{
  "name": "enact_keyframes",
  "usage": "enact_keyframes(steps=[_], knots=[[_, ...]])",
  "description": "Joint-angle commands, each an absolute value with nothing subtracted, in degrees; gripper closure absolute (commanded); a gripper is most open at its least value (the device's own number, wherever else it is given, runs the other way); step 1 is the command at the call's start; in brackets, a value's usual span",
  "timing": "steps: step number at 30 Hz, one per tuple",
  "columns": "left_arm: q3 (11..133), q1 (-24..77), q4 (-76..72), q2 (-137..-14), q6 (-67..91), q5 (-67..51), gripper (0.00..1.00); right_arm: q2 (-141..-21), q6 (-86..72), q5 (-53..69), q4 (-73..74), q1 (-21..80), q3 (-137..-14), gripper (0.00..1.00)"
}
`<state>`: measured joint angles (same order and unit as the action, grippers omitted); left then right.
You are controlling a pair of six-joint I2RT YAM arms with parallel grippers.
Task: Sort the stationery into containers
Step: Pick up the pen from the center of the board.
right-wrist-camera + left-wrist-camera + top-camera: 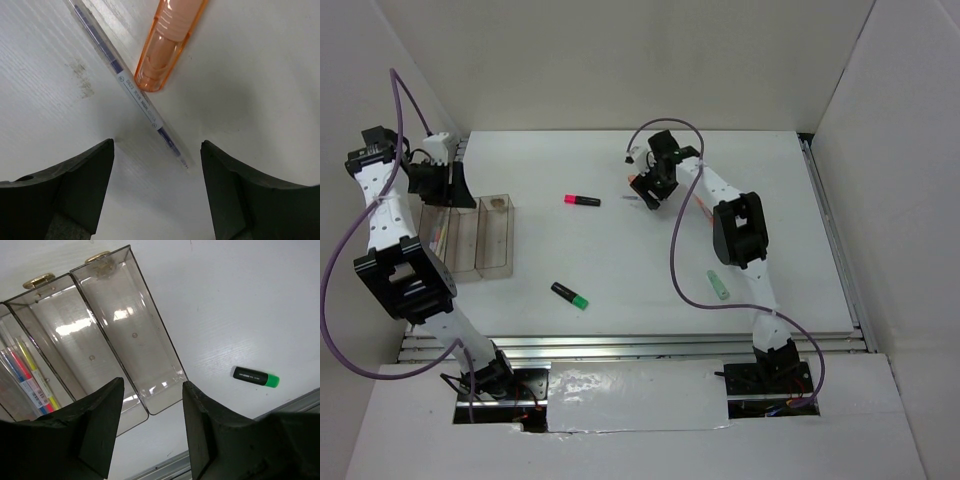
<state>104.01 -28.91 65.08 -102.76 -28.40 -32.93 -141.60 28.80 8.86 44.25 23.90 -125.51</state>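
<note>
1. Containers [480,235] — three joined clear bins, left of the top view; the leftmost holds thin pens [30,375].
2. Pink highlighter [582,200] at centre; black-green highlighter [569,295] below it; mint highlighter [719,285] at right.
3. Orange stub [170,40], its tip against the silver-blue pen [130,90].
4. Left gripper [152,385] — jaws apart, empty, over the bins.
5. Right gripper [156,145] — jaws wide, empty, over the pen.

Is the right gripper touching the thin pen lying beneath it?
Apart. The right wrist view shows bare white table on both sides of the thin pen, between it and each finger of the open right gripper.
</note>
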Motion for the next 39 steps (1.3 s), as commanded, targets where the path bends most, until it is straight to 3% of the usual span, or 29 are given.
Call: enact_keyframes(steps=[1, 7, 18, 24, 27, 28, 32, 33, 34, 35, 39], knots=[[107.0, -28.6, 67.8, -101.7, -28.6, -35.9, 0.38, -143.1, 30.7, 10.4, 44.8, 24.4, -130.3, 0.25], [108.1, -28.7, 69.5, -101.9, -28.4, -37.0, 0.38, -144.1, 33.8, 12.5, 48.2, 25.3, -131.7, 0.39], [109.8, -28.6, 72.2, -102.0, -29.1, -38.2, 0.38, -146.3, 41.2, 12.5, 55.5, 27.7, -133.0, 0.51], [109.8, -28.7, 72.0, -101.2, -28.8, -38.8, 0.38, -143.4, 43.9, 12.2, 56.5, 28.7, -127.3, 0.73], [109.5, -28.7, 71.7, -100.4, -28.3, -39.5, 0.38, -142.6, 43.9, 10.8, 56.7, 29.4, -126.0, 0.89], [109.3, -28.7, 71.5, -100.0, -28.4, -39.9, 0.38, -142.4, 43.2, 10.2, 56.3, 29.5, -125.3, 0.99], [105.7, -29.4, 69.4, -95.2, -27.7, -46.0, 0.37, -137.3, 41.0, 6.5, 54.6, 31.1, -121.6, 1.00], [104.5, -30.1, 68.1, -93.9, -27.2, -50.2, 0.35, -135.7, 40.2, 7.2, 54.4, 31.2, -120.9, 1.00], [103.1, -30.4, 65.3, -92.6, -26.2, -52.6, 0.24, -133.8, 38.9, 8.3, 54.2, 31.1, -120.6, 1.00], [99.9, -30.7, 64.0, -89.9, -24.4, -55.0, 0.01, -131.9, 35.5, 10.6, 53.5, 31.0, -120.5, 1.00], [88.4, -29.9, 51.3, -82.1, -14.7, -68.6, 0.01, -119.4, 25.6, 19.8, 51.3, 30.5, -118.5, 1.00]])
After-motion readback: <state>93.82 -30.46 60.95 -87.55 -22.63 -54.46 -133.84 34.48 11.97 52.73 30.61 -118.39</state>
